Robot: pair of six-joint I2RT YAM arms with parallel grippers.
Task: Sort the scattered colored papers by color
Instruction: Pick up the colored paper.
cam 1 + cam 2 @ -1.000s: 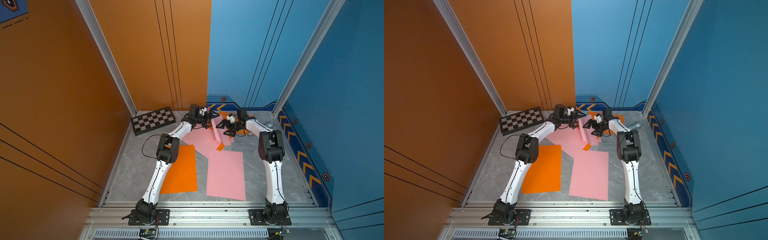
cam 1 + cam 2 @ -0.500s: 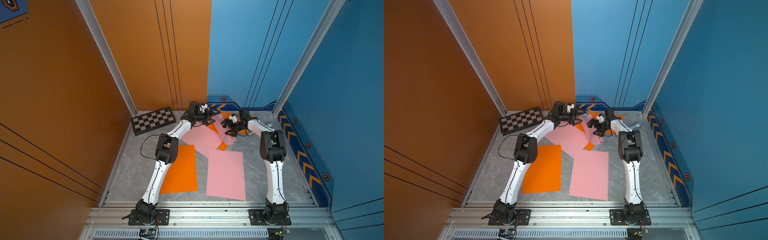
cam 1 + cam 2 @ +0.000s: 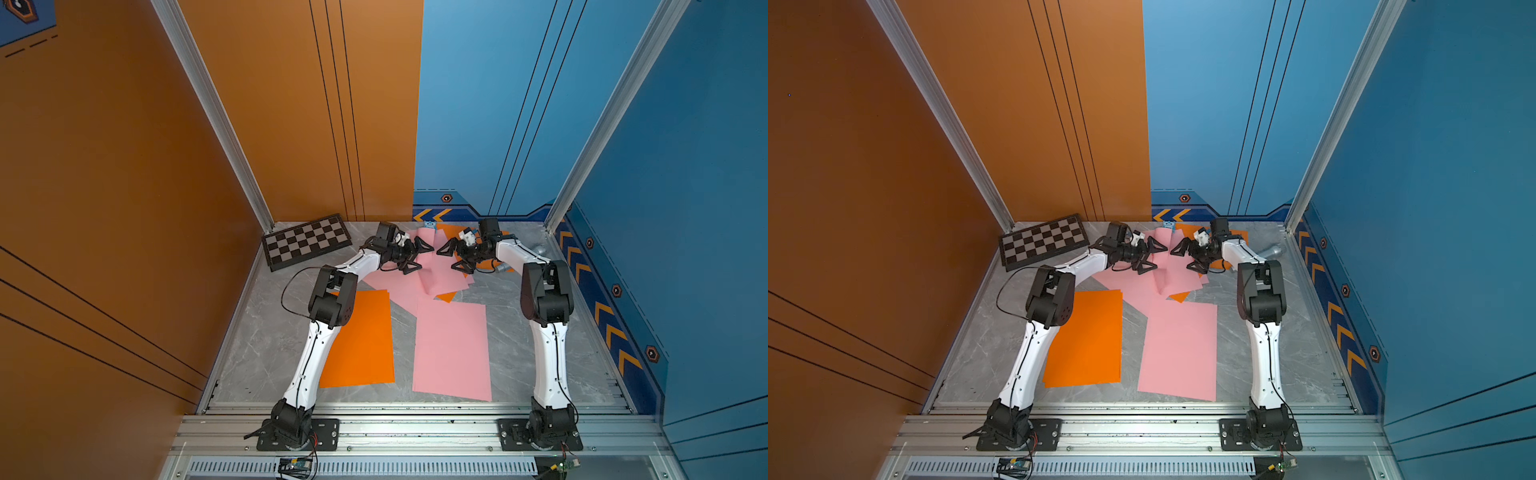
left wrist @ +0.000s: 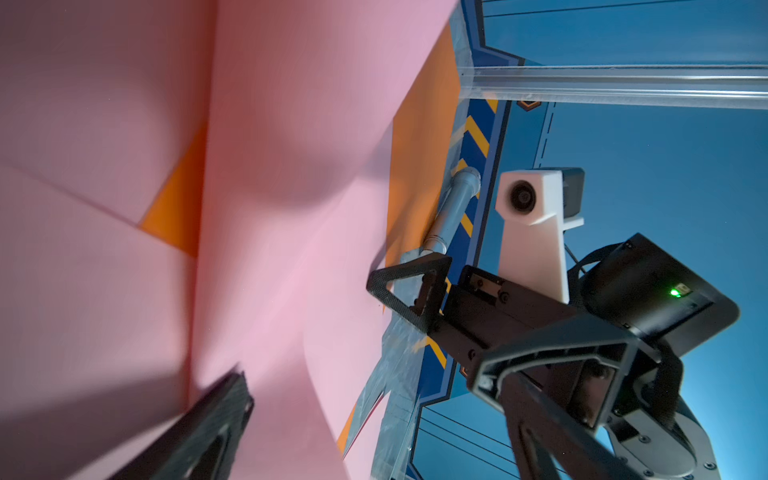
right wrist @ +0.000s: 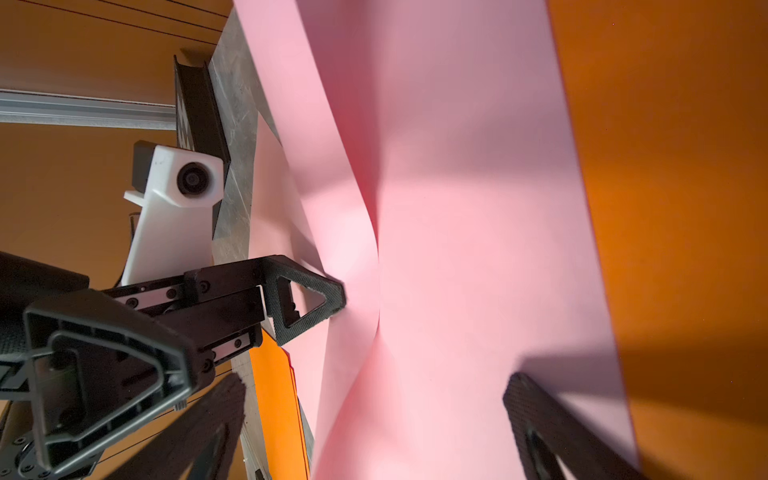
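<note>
Across the tabletop, pink papers nearly bury an orange sheet.

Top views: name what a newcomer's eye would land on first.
At the far end, the left fingers and right fingers, both spread open, face each other across a buckled pink sheet raised into a ridge. Nearer the arm bases, a flat orange sheet lies on the left side, with a flat pink sheet beside it, apart. A checkered board sits in the far left corner.
</note>
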